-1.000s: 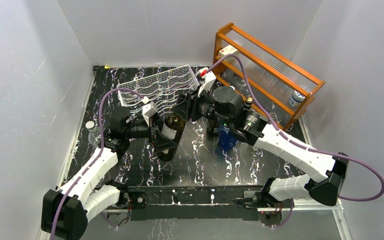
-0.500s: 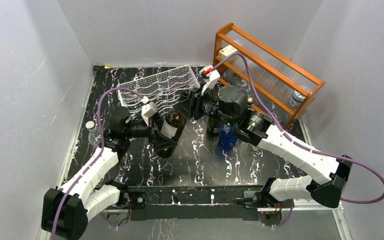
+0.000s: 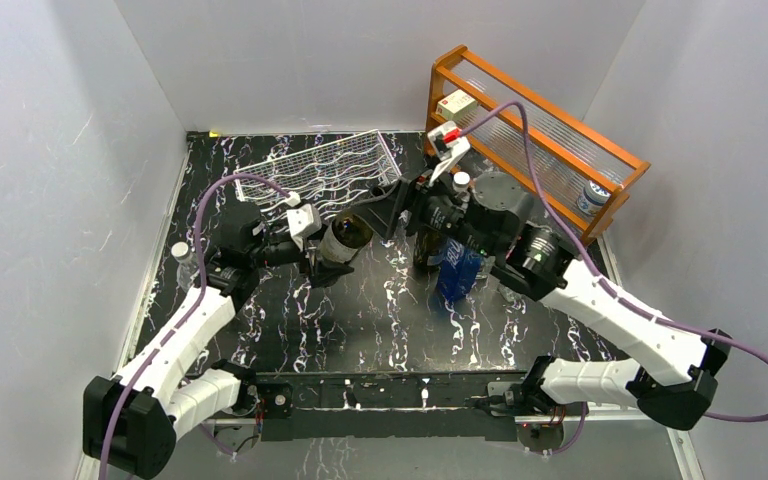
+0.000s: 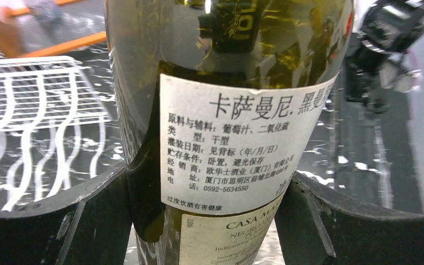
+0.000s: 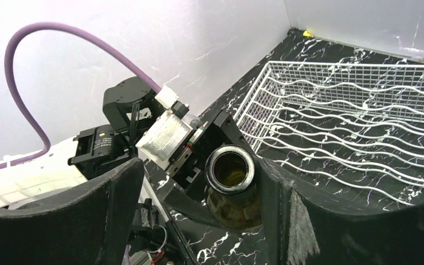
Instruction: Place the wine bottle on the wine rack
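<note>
Left gripper (image 3: 325,252) clenched on the wine bottle (image 3: 345,237), now lifted and tipped further toward the wine rack (image 3: 325,170); right gripper (image 3: 392,207), fingers spread, has risen beside it.

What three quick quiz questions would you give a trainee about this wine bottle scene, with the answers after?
1. True or false: the wine bottle already lies on the wine rack.
2. Fill in: the right pincer, with the bottle's end between its fingers, is ___ (open or shut).
3. Which one grips the bottle? A the left pincer. B the right pincer. C neither.

Key: 1 false, it is held above the table in front of the rack. 2 open. 3 A.
</note>
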Motion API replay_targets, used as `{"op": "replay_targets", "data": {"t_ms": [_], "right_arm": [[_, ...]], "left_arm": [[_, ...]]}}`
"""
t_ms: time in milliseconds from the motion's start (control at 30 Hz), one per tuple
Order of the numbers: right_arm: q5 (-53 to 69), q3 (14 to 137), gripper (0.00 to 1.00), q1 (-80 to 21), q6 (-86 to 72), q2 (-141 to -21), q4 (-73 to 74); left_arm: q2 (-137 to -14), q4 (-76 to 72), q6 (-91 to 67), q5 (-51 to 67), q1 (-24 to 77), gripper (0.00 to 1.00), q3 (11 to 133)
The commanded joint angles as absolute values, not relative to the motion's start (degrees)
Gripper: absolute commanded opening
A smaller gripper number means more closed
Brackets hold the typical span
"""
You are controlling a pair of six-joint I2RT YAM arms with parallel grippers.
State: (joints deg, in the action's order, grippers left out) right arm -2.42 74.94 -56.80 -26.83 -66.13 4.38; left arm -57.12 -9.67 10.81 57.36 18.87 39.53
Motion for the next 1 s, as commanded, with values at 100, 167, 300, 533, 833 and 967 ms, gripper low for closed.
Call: {"op": "replay_targets", "data": {"t_ms": [100,167,300,533,833,967], "right_arm": [[-4.04,80.26,0.86,-57.04,-23.62,-62.61,5.69],[-5.12,81.83,0.87,-57.03,-22.73,-62.80,8.07],[-7.95,85.64,0.87,-57.04,-21.61,-63.53,13.32],[-8.05,93.77,0.87,-57.04,-18.73,-68.11,24.53],[-10.84,100.63,0.88,-57.04,-16.70,-74.22,36.72],[-10.82,102.04,0.88,-57.04,-15.65,-75.98,38.31]], "left_arm": [[-54.72,-11.58,30.58,45.82,18.79,0.00,47.44],[-54.55,-11.93,34.30,43.11,18.71,0.00,47.71],[-54.04,-12.09,41.60,37.80,18.80,0.00,48.16],[-52.45,-15.52,52.59,33.97,18.80,0.00,47.47],[-50.24,-20.39,64.64,32.05,18.81,0.00,44.96],[-50.01,-18.65,68.77,31.59,18.81,0.00,44.92]]}}
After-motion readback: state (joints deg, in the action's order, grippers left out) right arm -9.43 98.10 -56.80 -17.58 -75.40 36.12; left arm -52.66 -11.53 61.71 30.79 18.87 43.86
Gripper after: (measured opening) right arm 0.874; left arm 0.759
